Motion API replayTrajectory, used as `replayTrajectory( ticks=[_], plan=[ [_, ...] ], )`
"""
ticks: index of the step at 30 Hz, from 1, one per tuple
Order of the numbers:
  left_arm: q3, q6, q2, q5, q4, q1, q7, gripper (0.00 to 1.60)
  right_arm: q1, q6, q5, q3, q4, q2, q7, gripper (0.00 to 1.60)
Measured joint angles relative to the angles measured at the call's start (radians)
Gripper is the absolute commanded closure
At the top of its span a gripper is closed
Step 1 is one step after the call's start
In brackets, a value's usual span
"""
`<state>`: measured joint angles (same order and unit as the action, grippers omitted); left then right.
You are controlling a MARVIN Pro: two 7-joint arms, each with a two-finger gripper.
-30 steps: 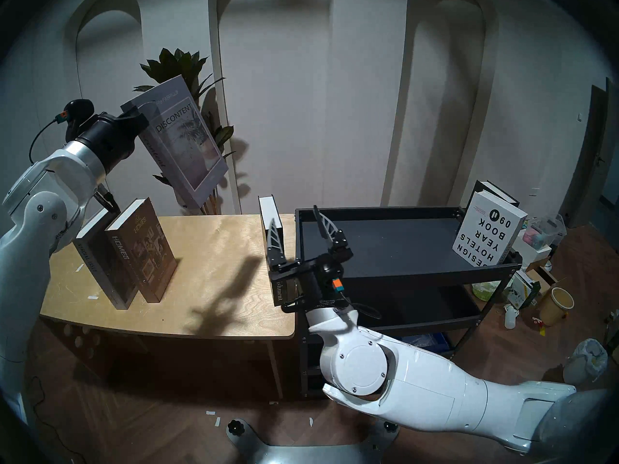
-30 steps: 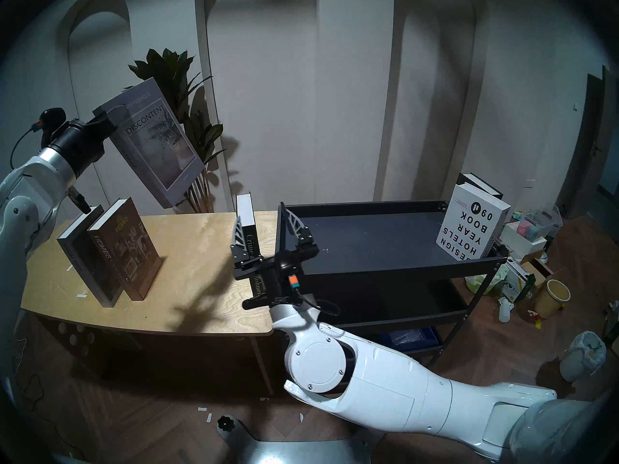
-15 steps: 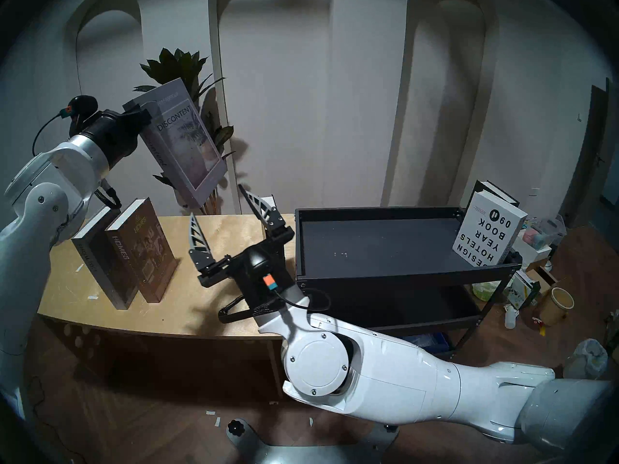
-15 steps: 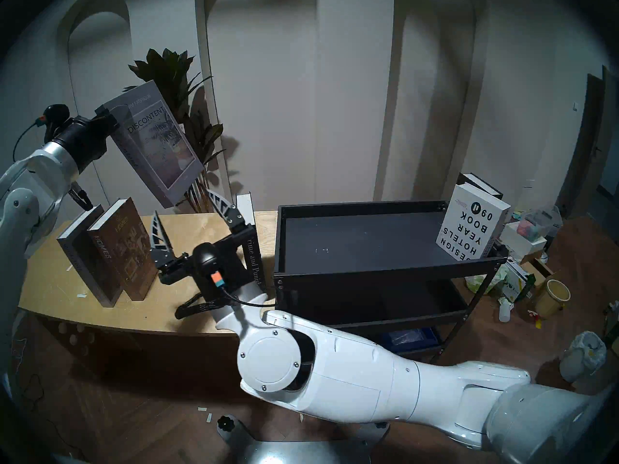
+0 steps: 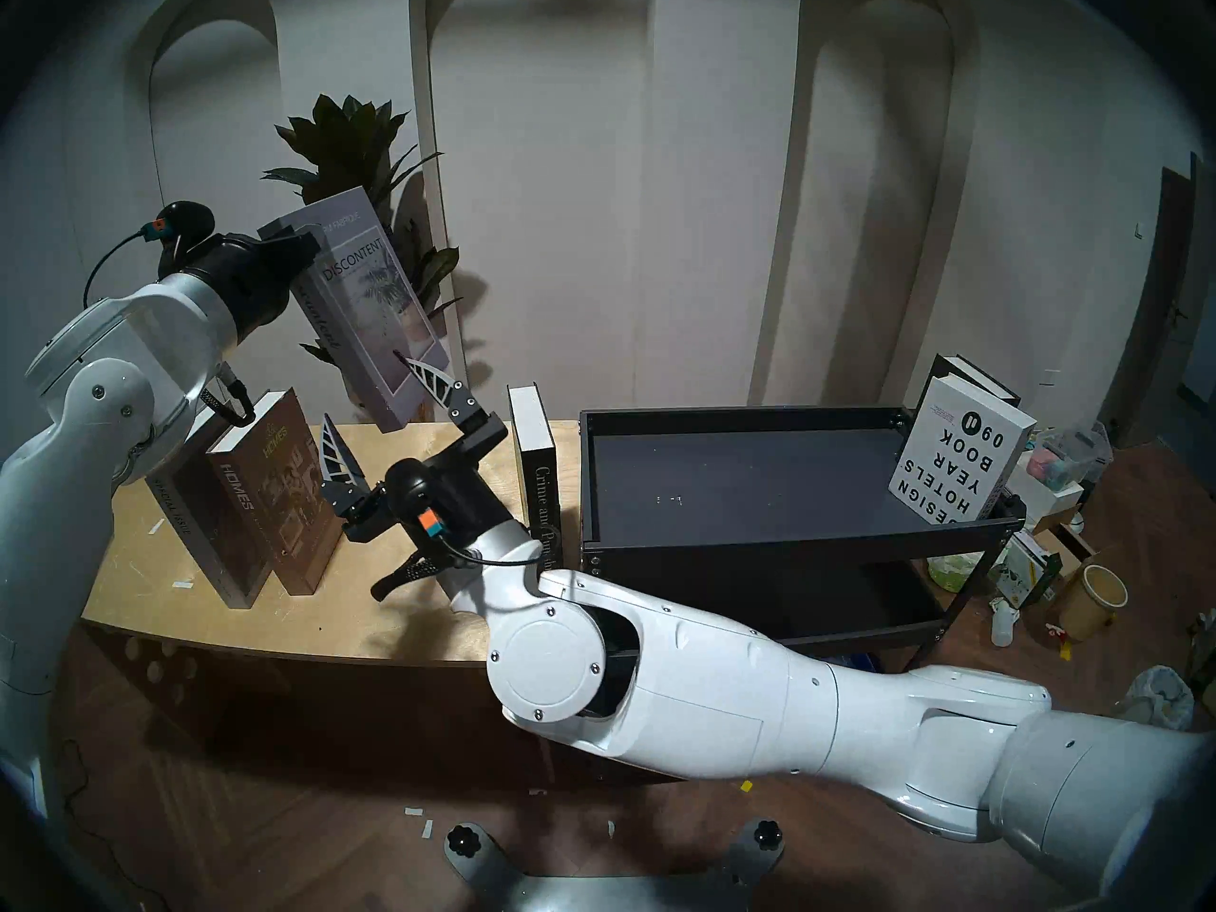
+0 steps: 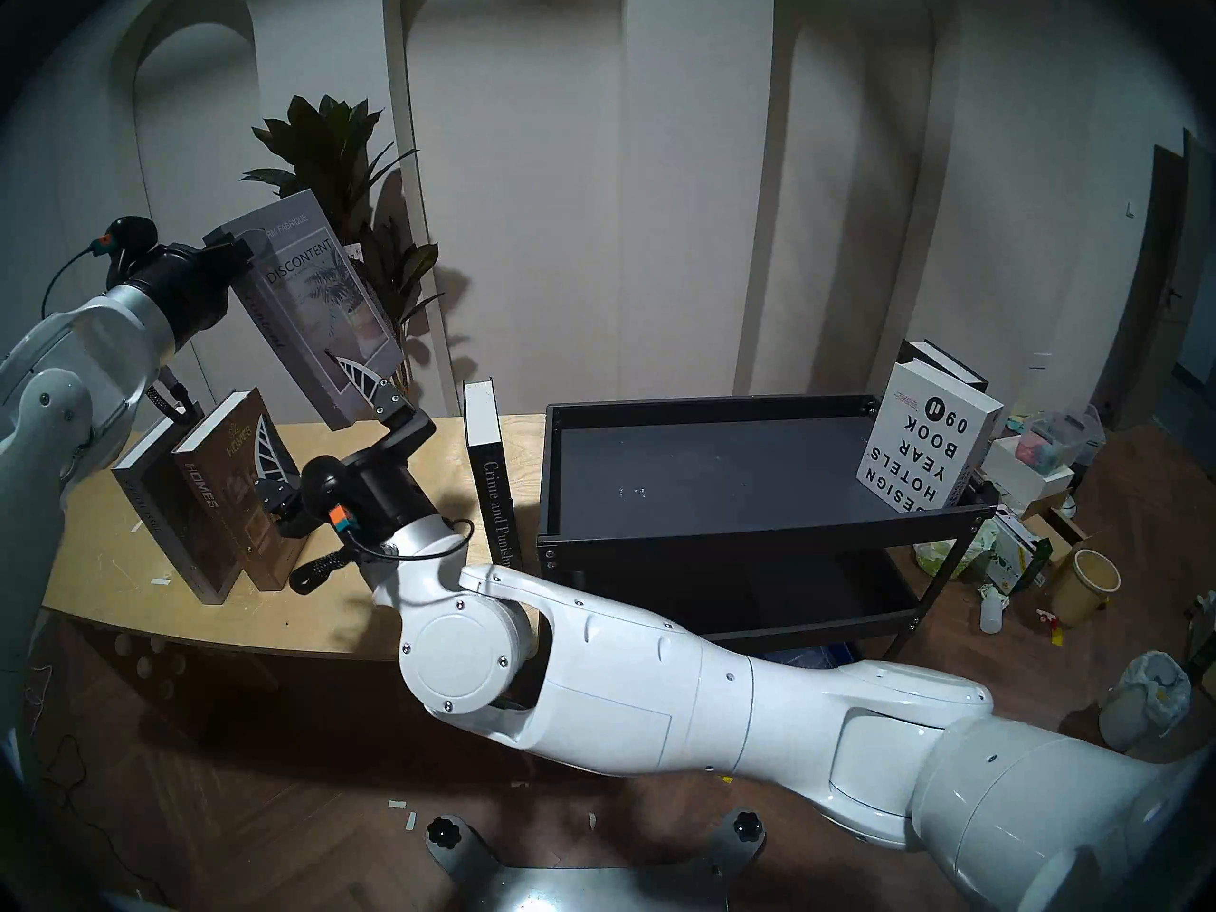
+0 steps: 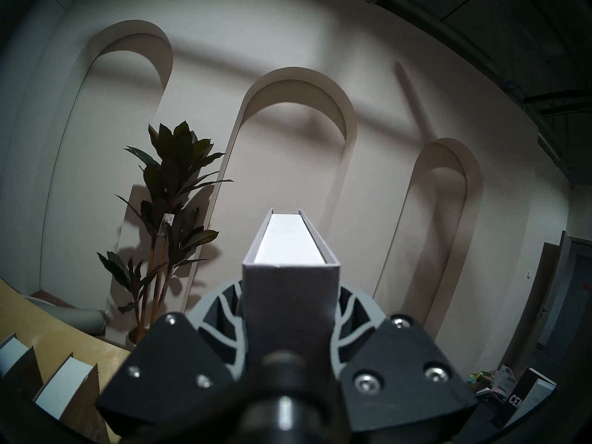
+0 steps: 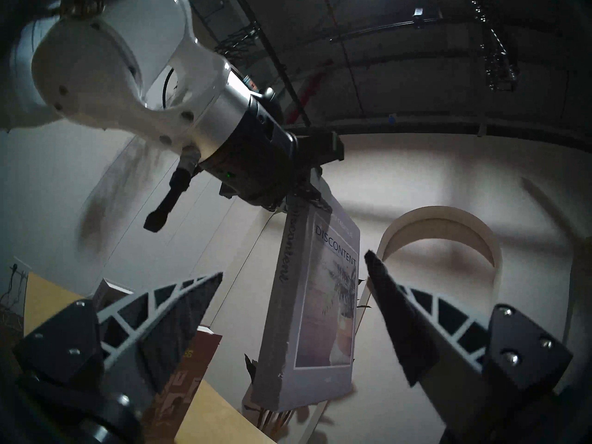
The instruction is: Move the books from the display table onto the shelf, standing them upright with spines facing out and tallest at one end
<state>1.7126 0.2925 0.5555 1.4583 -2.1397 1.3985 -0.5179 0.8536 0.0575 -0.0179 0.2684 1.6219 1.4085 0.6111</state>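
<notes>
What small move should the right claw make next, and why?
Probably ease up until its open fingers straddle the lower end of the Discontent book, then close. The left claw holds that book in the air, and the right claw points at it, not yet touching.

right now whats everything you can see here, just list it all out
Discontent book: 1, grey, in the air above the table's back edge, tilted, held at its top corner
Special Issue book: 1, grey, upright on the table's left
Homes book: 1, brown, upright beside Special Issue
Crime and Punishment book: 1, black, upright at the table's right end
Design Hotels Yearbook: 1, white, leaning at the shelf's right end
black book: 1, behind the yearbook
display table: 1, light plywood
shelf: 1, black metal
plant: 1, dark green, behind table
floor clutter: several, mixed, far right
left gripper: jaws shut on Discontent
right gripper: jaws open, below Discontent
</notes>
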Motion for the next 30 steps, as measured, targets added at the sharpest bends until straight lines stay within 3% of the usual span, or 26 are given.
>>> replayTrajectory(
  ticks=[10, 30],
  plan=[
    [-0.013, 0.011, -0.007, 0.033, -0.028, -0.032, -0.100, 1.60, -0.080, -0.060, 0.015, -0.010, -0.164, 0.095, -0.021, 0.00],
    [-0.035, 0.008, 0.018, 0.121, -0.063, -0.048, -0.230, 1.60, -0.177, -0.117, 0.002, -0.012, -0.377, 0.272, 0.000, 0.00]
  ],
)
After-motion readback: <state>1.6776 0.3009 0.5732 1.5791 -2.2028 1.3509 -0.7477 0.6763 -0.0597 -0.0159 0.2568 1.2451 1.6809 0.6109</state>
